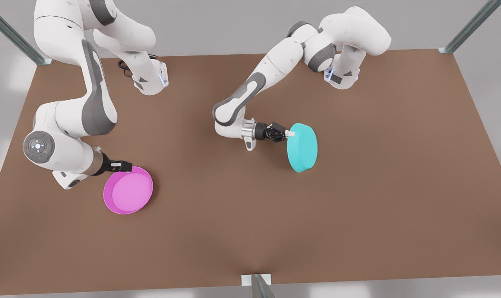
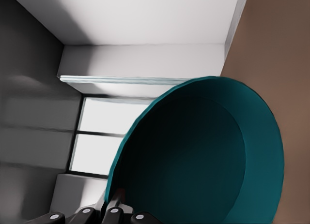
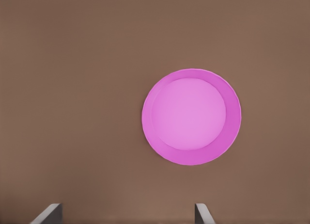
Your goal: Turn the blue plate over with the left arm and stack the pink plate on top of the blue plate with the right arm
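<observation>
Turquoise plastic stands nearly on edge just right of the counter's (image 1: 358, 198) centre in the front view: the blue plate (image 1: 302, 147) is held tilted, its flat base facing the front view's right, with the left gripper (image 1: 286, 133) clamped on its rim at about 10 o'clock. In the left wrist view the plate's dark hollow (image 2: 193, 156) faces the camera and the jaws pinch its rim.

The step in hand looks like the flip, about halfway through the turn. To finish it well, I would keep the wrist rolling until the hollow faces down, lower the rim close to the counter before letting go so the plate does not drop or roll, and set it level so it offers a flat base for stacking.

The pink plate (image 1: 128, 190) lies upright on the counter at about 8 o'clock. The right gripper (image 1: 124, 166) waits beside its rim at 11 o'clock, jaws apart.

No brand, label or writing can be read anywhere.
</observation>
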Motion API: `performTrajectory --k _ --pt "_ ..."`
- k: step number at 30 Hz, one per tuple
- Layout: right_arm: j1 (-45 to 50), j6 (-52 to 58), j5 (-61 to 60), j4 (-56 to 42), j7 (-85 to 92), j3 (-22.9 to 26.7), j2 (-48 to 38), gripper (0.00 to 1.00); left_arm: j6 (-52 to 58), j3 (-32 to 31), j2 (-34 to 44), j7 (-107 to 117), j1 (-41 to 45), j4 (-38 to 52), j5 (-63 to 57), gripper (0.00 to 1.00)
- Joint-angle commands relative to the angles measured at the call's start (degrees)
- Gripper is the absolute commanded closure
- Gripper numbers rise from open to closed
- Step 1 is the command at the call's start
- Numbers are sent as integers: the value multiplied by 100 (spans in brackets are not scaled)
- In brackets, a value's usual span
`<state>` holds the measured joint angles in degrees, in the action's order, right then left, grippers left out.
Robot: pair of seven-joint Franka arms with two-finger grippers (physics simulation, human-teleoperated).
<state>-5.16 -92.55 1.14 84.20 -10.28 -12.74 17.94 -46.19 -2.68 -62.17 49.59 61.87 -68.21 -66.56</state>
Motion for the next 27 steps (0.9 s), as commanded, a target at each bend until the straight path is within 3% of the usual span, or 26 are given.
performTrajectory --k 1,9,11,14,16,17,19,27 --pt "-12 0 0 0 0 0 -1 0 -12 5 -6 16 18 9 108 79" --pt "-328 -70 -149 290 -18 9 201 0 84 -4 -287 297 387 44 117 79" --pt "-653 -1098 -149 1309 298 0 78 0 128 -4 -401 323 413 211 117 79" --pt "-1215 -1836 -158 1476 1256 0 166 0 146 -4 -410 315 422 229 126 79" --pt "-1409 -2250 -158 1433 1635 0 561 0 128 -13 -410 306 422 229 152 38" --pt "-1471 -2373 -298 1310 1985 0 859 0 128 -13 -419 315 422 229 161 29" --pt "-1681 -2382 -642 1169 2470 0 1308 0 111 -31 -454 349 448 229 169 0" --pt "-2191 -2751 -949 1230 3085 0 1959 0 128 -31 -489 429 642 238 433 0"
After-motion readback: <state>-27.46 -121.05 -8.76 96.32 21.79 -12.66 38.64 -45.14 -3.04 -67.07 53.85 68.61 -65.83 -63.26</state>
